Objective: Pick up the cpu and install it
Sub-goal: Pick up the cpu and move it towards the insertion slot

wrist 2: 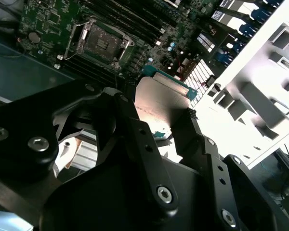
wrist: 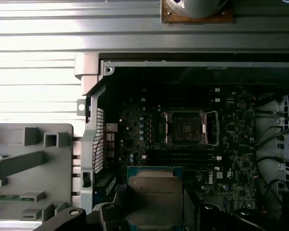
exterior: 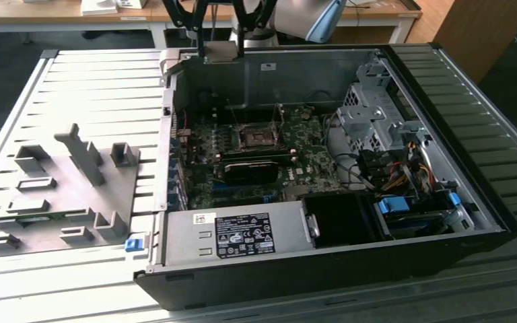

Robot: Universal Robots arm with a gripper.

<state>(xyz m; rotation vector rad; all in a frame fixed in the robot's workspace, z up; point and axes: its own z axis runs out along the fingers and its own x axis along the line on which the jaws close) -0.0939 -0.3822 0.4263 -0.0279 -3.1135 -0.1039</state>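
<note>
The hand is pinching the cpu edge to edge between its two black fingers, and the shiny silver-grey top catches the light in the second wrist view. The chip is up in the air, touching nothing but those fingers.

In the exterior view the hand hangs over the far rim of the open computer case, towards the exterior view's left corner. The cpu is a pale square at its tip, about level with the top of the case wall.

Down inside, the green motherboard lies flat on the case floor. The socket shows as a dark square in a metal frame, its centre bare, well apart from the chip.

The first wrist view looks past the cpu, a thin green rim showing around its metal lid, onto the socket beyond. Long dark memory slots run between the two.

Beside the case, on the exterior view's left, the dull grey fixture with its upright blocks rests on the slatted counter. The silver power supply sits in the near part of the case. On the exterior view's right the metal drive cage stands with bundled cables just beside it.
</note>
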